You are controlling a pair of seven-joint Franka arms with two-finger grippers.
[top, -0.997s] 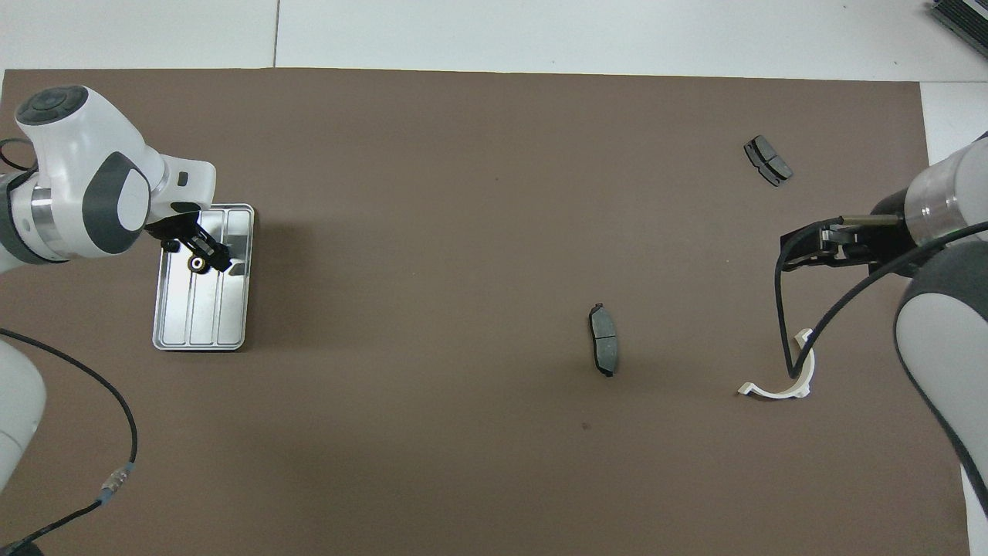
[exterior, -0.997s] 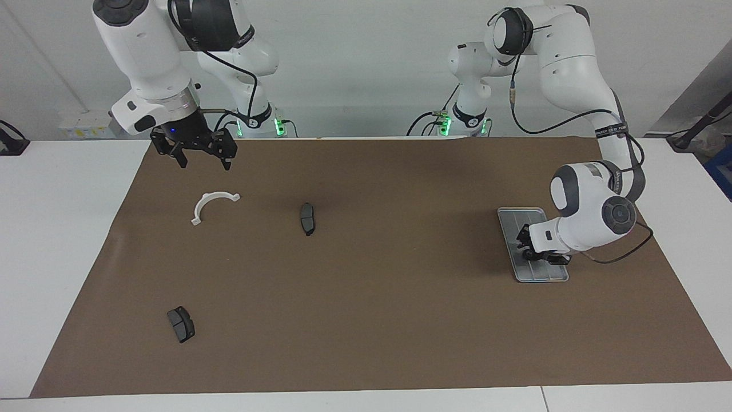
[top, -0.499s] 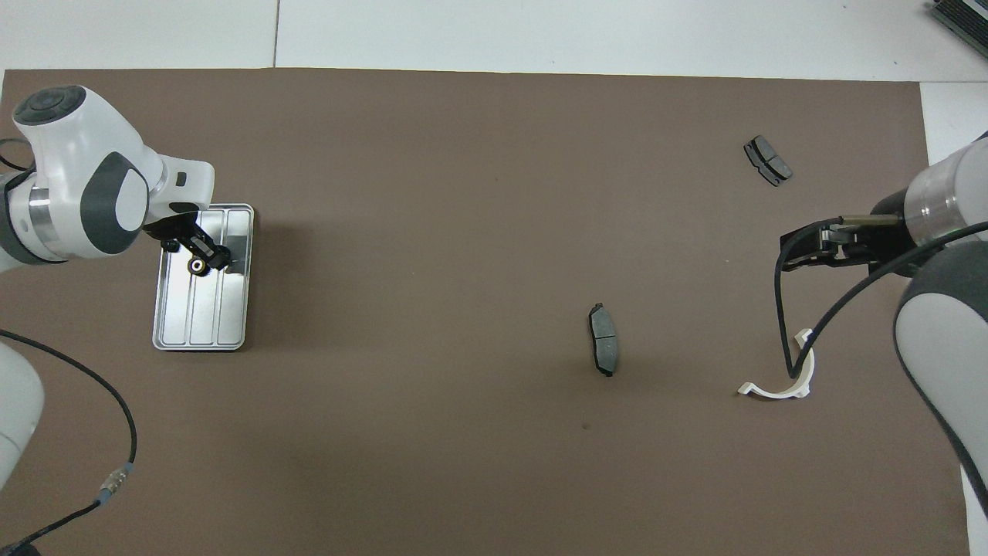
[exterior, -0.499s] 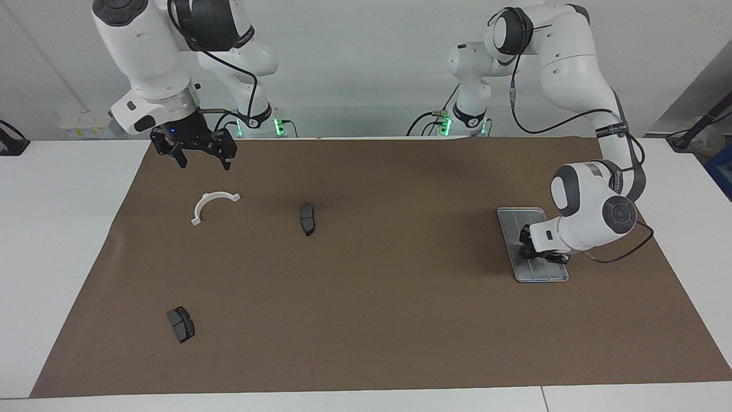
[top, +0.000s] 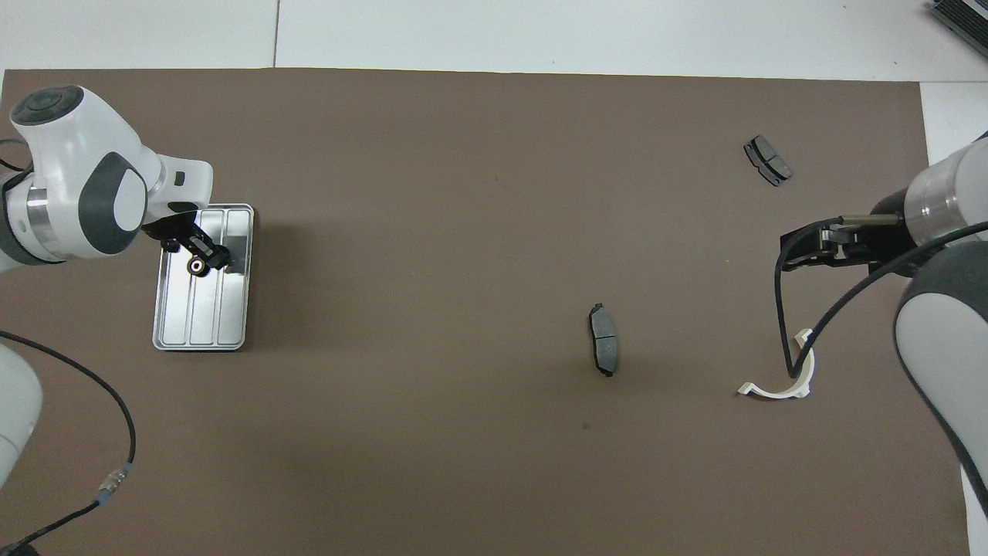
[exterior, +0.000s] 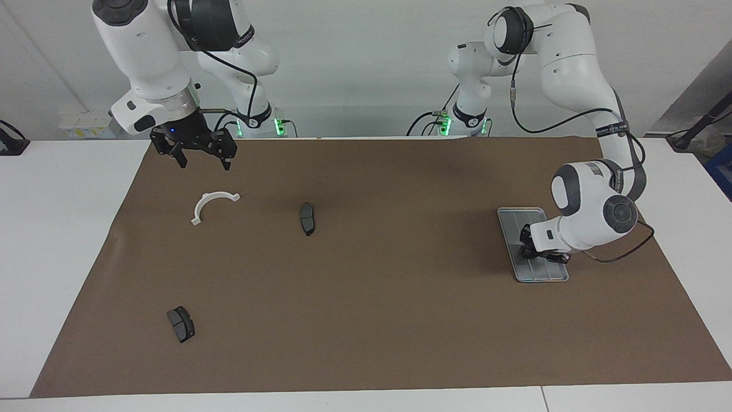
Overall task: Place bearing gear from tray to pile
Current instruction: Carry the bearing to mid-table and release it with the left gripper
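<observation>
Left gripper [top: 202, 261], at frame left in the overhead view, is clamped on a small black round bearing gear [top: 196, 266] over the ridged silver-grey metal tray [top: 202, 328]. Right gripper [exterior: 198, 160], upper left in the facing view, waits with fingers apart above the white semicircular plastic bracket [exterior: 209, 205].

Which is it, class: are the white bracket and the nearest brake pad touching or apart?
Apart. In the overhead view, bare brown mat separates the white bracket from the brake pad.
</observation>
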